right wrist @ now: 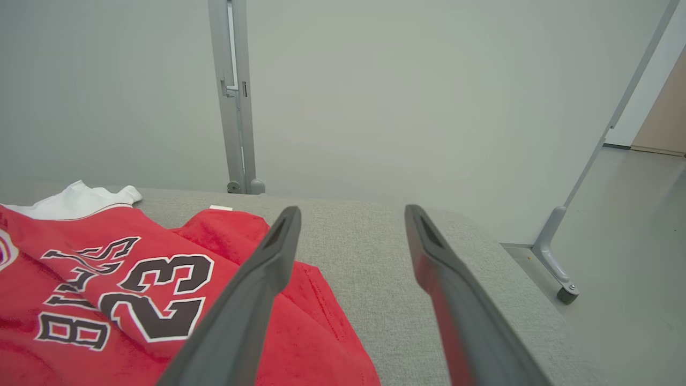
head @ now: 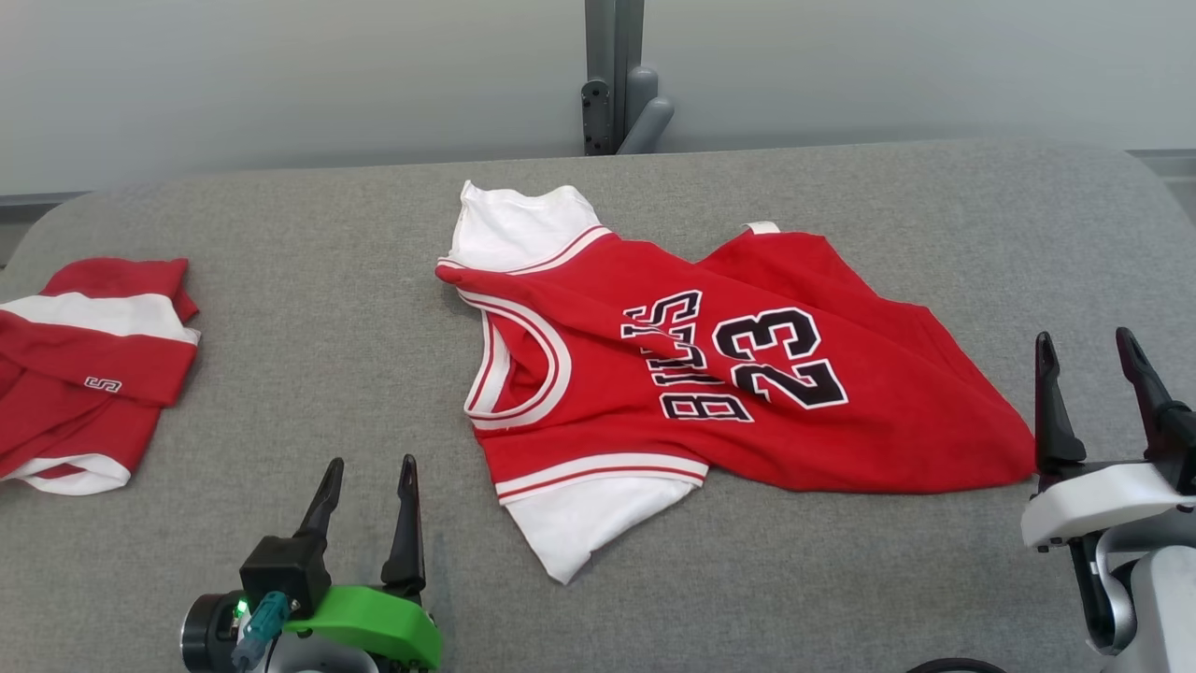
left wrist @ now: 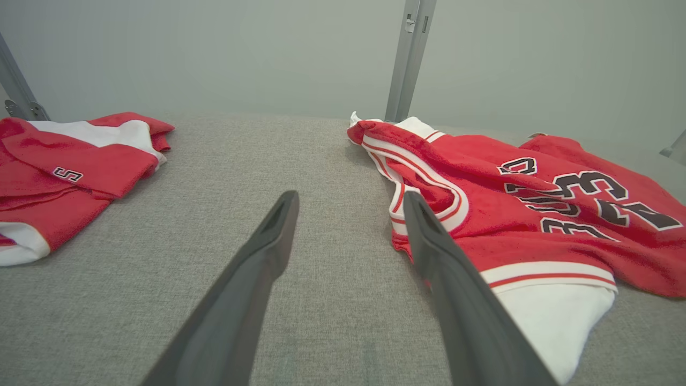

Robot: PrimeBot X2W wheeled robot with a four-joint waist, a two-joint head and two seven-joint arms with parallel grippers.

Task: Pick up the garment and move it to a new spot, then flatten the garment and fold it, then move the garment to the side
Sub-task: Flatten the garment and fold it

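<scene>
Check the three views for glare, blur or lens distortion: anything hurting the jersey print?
Head view: soft even light, no glare, jersey lettering crisp, faint shadows along its edges. Left wrist view: wide-angle stretch, left pincer looms large. Right wrist view: same stretch on the right pincer, print legible.

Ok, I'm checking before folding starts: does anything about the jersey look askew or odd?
Yes. The red jersey lies rumpled on the grey table: a diagonal crease runs across its lettering, bunching the cloth, so it is not flat. Nothing looks damaged.
</scene>
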